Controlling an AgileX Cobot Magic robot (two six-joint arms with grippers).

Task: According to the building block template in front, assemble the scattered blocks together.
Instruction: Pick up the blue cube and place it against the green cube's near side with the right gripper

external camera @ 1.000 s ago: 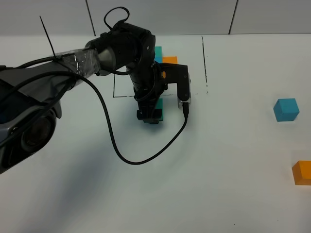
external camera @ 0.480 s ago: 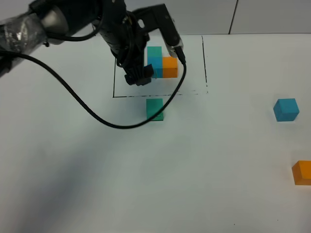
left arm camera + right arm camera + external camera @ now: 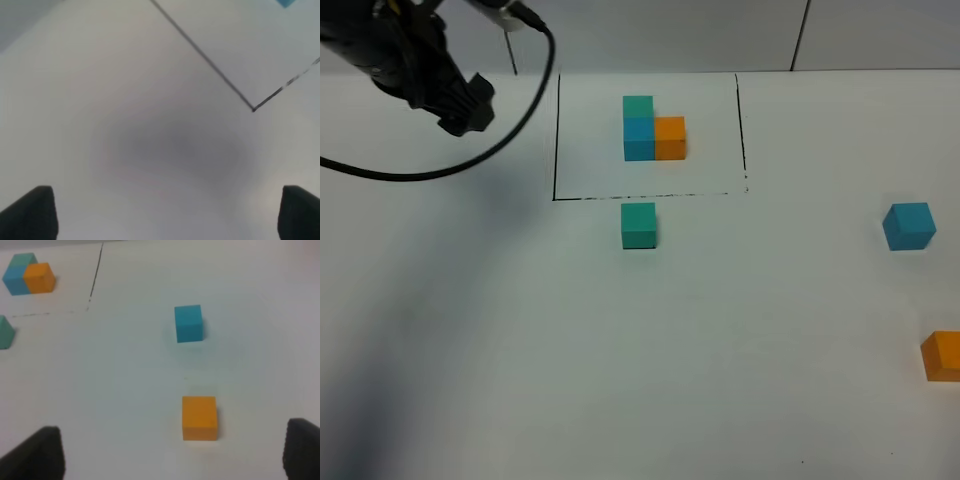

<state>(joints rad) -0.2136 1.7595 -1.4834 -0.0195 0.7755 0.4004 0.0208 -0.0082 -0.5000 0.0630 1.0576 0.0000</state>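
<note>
The building block template [image 3: 650, 130] is an L of teal, blue and orange cubes inside a black drawn frame [image 3: 556, 140]. It also shows in the right wrist view [image 3: 27, 275]. The loose teal-green cube [image 3: 639, 225] sits just in front of the frame and shows at the edge of the right wrist view [image 3: 4, 332]. The sky-blue cube [image 3: 908, 225] [image 3: 188, 323] and the orange cube [image 3: 942, 355] [image 3: 199, 417] lie far right. My left gripper [image 3: 460, 105] [image 3: 165, 215] is open and empty, far to the left of the frame. My right gripper [image 3: 170, 452] is open, high above the table.
The left arm's black cable [image 3: 440, 170] hangs above the table left of the frame. A corner of the frame line [image 3: 252, 109] shows in the left wrist view. The white table [image 3: 650, 380] runs to the grey back wall [image 3: 720, 30].
The left gripper has let go of the teal-green cube just in front of the frame, risen and swung away to the far back left. The cubes on the right have not moved.
</note>
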